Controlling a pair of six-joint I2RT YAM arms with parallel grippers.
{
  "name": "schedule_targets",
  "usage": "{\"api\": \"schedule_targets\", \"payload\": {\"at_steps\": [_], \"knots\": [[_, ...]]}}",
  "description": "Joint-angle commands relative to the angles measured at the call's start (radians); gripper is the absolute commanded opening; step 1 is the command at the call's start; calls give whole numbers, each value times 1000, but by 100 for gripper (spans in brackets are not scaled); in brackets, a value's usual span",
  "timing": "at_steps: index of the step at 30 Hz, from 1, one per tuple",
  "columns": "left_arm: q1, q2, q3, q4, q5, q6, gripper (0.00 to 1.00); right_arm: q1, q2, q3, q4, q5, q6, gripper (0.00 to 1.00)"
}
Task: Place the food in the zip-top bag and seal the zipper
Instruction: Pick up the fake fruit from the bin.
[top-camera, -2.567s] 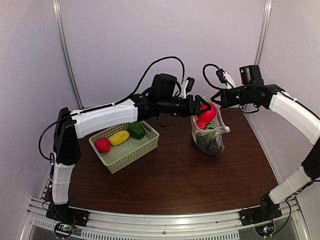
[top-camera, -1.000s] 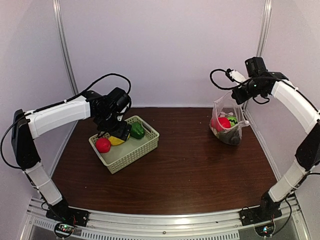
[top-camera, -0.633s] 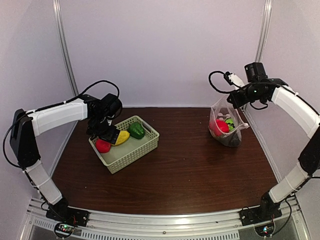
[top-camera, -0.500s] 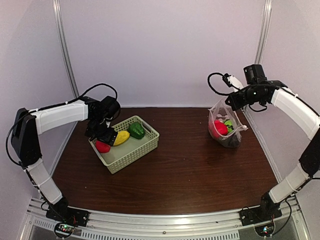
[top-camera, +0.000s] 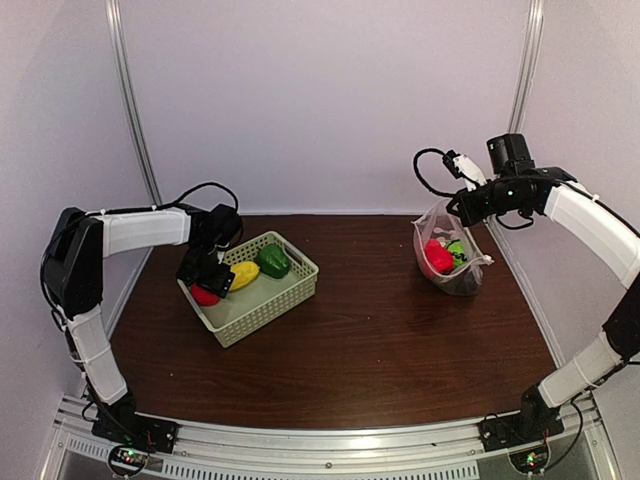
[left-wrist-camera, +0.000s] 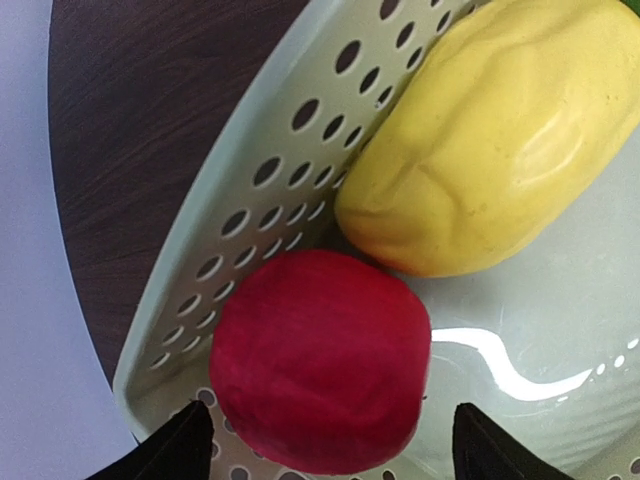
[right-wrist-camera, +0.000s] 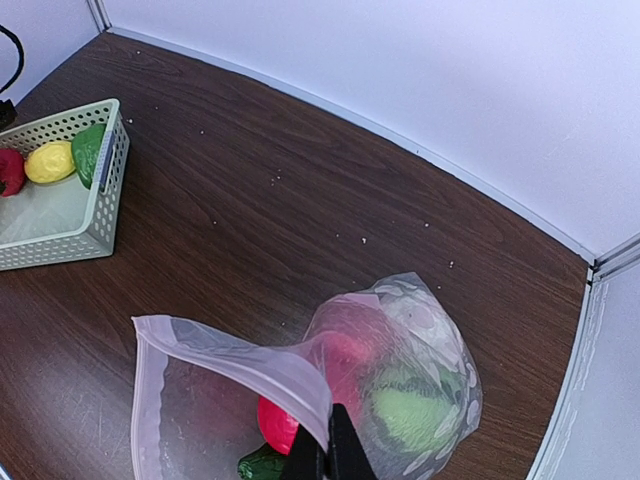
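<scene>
The pale green basket (top-camera: 262, 310) holds a red round fruit (top-camera: 206, 296), a yellow piece (top-camera: 243, 274) and a green piece (top-camera: 273, 261). My left gripper (top-camera: 205, 277) is open low in the basket. In the left wrist view its fingertips (left-wrist-camera: 185, 450) stand on either side of the red fruit (left-wrist-camera: 320, 360), beside the yellow piece (left-wrist-camera: 490, 160). My right gripper (top-camera: 462, 205) is shut on the mouth edge of the zip-top bag (top-camera: 447, 250) and holds it up open. Through the bag (right-wrist-camera: 420, 330) show a red fruit (right-wrist-camera: 280, 425) and green pieces (right-wrist-camera: 410, 415). The zipper strip (right-wrist-camera: 230, 350) runs along the open mouth.
The basket wall (left-wrist-camera: 260, 190) is close on the left of the red fruit. The dark wooden table (top-camera: 370, 340) lies between basket and bag. White walls and metal posts (top-camera: 525, 70) close in the back and sides.
My left arm has swung from the bag back to the basket and come down over the red fruit. The right arm has drifted slightly right, still holding the bag, which now holds more food.
</scene>
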Motion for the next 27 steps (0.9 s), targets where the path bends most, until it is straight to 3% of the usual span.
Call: {"api": "schedule_targets", "payload": {"at_steps": [1, 10, 19, 27], "knots": [[20, 20, -4, 58, -11, 20, 84, 9, -26, -11, 18, -14, 16, 0], [37, 91, 14, 79, -31, 39, 86, 12, -20, -11, 24, -27, 25, 0], [35, 43, 4, 75, 46, 43, 63, 12, -25, -27, 27, -22, 23, 0], [-6, -86, 73, 9, 103, 32, 61, 14, -26, -21, 26, -17, 24, 0]]}}
